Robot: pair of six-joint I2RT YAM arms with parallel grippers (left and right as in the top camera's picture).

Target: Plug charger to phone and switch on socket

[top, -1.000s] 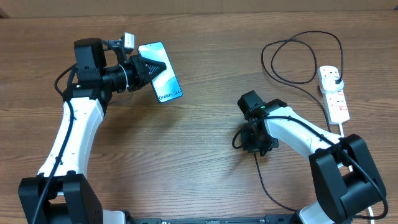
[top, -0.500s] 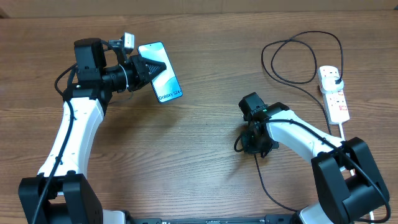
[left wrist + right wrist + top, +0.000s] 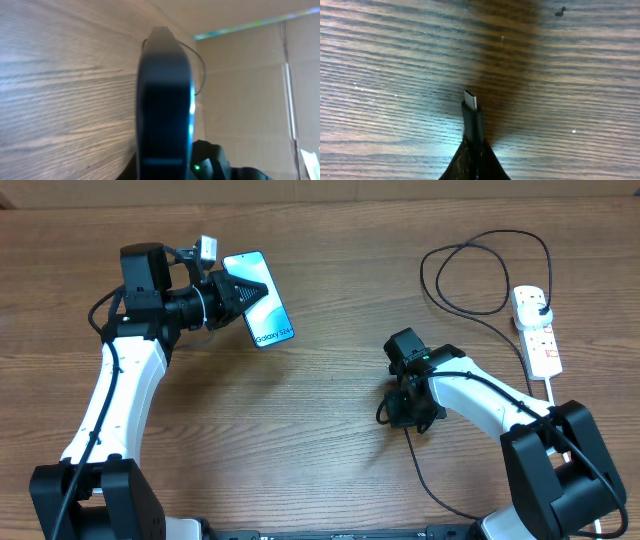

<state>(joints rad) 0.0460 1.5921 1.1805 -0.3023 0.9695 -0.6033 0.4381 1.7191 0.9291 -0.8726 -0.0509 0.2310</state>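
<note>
My left gripper [image 3: 232,293] is shut on the phone [image 3: 264,304], whose cyan screen faces up in the overhead view; it is held at the table's upper left. In the left wrist view the phone's dark edge [image 3: 165,100] fills the middle. My right gripper [image 3: 408,408] is shut on the charger's connector end [image 3: 472,112], tip pointing at the wood just above the table. The black charger cable [image 3: 480,275] loops at the upper right and ends in a black plug in the white socket [image 3: 538,330].
The socket's thick white cord [image 3: 552,388] runs down along the right edge. The charger cable also trails from my right gripper toward the table's front edge [image 3: 425,480]. Cardboard walls [image 3: 250,75] stand beyond the table.
My right gripper shifted slightly down and right with the connector between one second ago and half a second ago. Since then the cable below that gripper has shifted slightly left, and the phone has tipped slightly. The left arm is starting to move.
</note>
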